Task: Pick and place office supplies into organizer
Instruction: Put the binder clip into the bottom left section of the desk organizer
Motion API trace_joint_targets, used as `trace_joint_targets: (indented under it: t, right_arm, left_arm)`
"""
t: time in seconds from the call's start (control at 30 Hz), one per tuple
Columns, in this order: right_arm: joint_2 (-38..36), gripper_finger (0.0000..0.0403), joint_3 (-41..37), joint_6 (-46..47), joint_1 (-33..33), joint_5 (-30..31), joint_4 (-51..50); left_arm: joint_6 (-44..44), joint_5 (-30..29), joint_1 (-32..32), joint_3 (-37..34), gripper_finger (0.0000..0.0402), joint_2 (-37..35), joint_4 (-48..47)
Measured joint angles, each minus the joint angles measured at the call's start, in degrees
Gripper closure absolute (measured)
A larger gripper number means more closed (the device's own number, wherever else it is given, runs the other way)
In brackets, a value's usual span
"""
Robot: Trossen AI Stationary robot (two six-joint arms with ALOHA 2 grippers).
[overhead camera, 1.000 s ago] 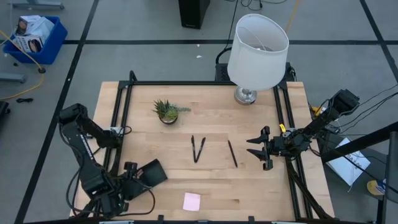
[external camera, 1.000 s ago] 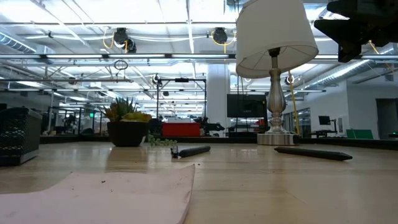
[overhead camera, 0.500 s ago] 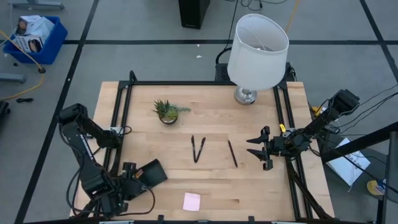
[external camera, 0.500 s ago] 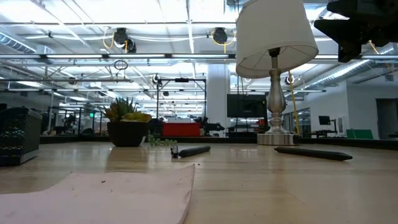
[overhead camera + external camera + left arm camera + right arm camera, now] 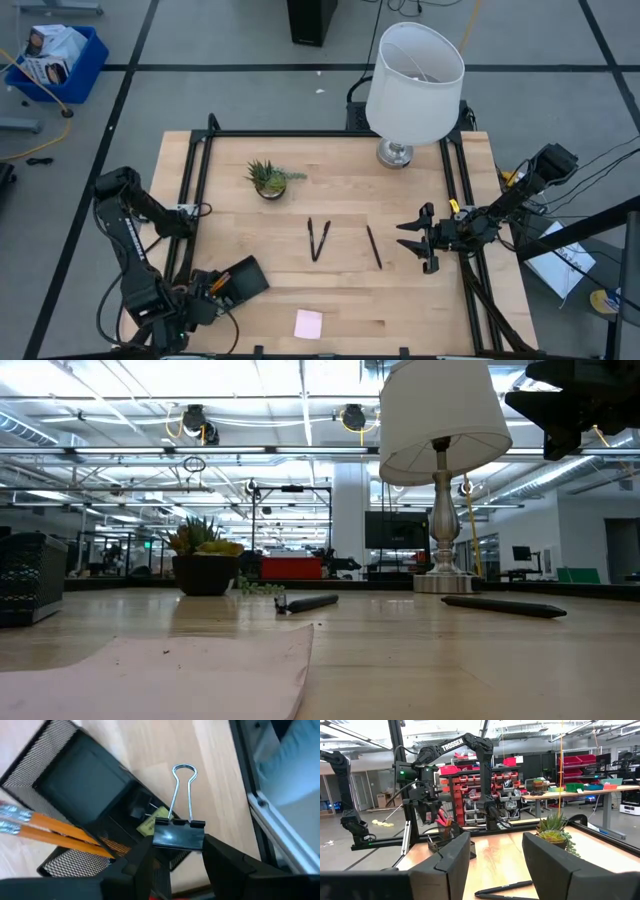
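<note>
Gripper, left [image 5: 172, 851], pinching glossy black binder clip [image 5: 178, 833].

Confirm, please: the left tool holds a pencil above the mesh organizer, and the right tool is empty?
Not a pencil. In the left wrist view, the left tool holds a black binder clip above the mesh organizer. The right tool is indeed empty.

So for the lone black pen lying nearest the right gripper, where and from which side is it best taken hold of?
Probably at its middle, from straight above. The pen lies flat on the wooden table, apart from the other two pens, with bare wood along both long sides. The fingers should straddle its thin barrel crosswise. The right gripper, open, hovers just beside it.
</note>
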Motion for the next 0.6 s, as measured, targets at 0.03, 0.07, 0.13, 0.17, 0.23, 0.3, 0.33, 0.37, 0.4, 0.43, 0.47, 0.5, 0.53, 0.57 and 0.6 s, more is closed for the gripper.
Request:
trace_joint_targets:
  t: [0.03,0.07,0.13,0.17,0.23,0.3,0.33,0.37,0.4,0.43,0.47,0.5,0.53,0.57,0.6]
  right_arm:
    - [0.01,0.0225,0.00,0.01,0.00,0.00,-0.01]
    - [0.00,0.0225,0.00,0.01,0.00,-0.01,-0.02]
    - [0.02,0.0226,0.00,0.01,-0.01,0.01,-0.02]
    - [0.01,0.0227,0.00,0.01,0.00,0.00,-0.01]
    - [0.02,0.0229,0.00,0.01,-0.01,0.01,-0.02]
    - [0.02,0.0230,0.00,0.01,0.00,-0.01,-0.02]
    - [0.00,0.0230,0.00,0.01,-0.01,0.01,0.00]
    - [0.02,0.0230,0.00,0.01,-0.01,-0.01,-0.02]
    - [0.01,0.0230,0.00,0.01,-0.01,0.00,-0.01]
    - [0.02,0.0229,0.00,0.00,0.00,-0.01,-0.01]
    - [0.00,0.0228,0.00,0.01,-0.01,0.00,-0.01]
    - [0.00,0.0227,0.00,0.00,-0.01,0.00,-0.02]
    - [0.02,0.0227,0.00,0.01,-0.01,-0.01,-0.02]
    - [0.00,0.0227,0.00,0.01,-0.01,-0.01,-0.02]
    - [0.02,0.0228,0.00,0.01,-0.01,0.00,-0.02]
  left_arm:
    - [0.97,0.38,-0.17,0.00,0.0241,0.00,-0.03]
    - [1.78,0.30,-0.47,0.00,0.0241,0.00,-0.27]
    - [3.34,-0.53,-0.81,0.00,0.0241,0.00,-0.76]
    - [4.41,-0.68,-0.93,0.00,0.0241,0.00,-0.74]
    - [6.76,-0.74,-1.08,0.00,0.0241,0.00,-1.00]
    - [8.63,-0.91,-1.08,0.00,0.0241,0.00,-2.22]
    - [8.88,-1.15,-1.08,0.00,0.0241,0.00,-2.80]
    - [8.94,-1.30,-1.08,0.00,0.0241,0.00,-3.20]
    - [8.94,-1.33,-1.06,0.00,0.0241,0.01,-3.47]
    - [8.96,-1.36,-1.03,0.00,0.0241,0.01,-3.82]
    - [8.96,-1.36,-1.03,0.00,0.0241,0.02,-4.33]
    - [8.94,-1.36,-1.03,0.00,0.0241,0.02,-4.84]
    - [8.94,-1.35,-1.04,0.00,0.0241,0.02,-5.06]
    - [8.94,-1.33,-1.05,0.00,0.0240,0.02,-5.05]
    - [8.94,-1.31,-1.05,0.00,0.0240,0.02,-5.09]
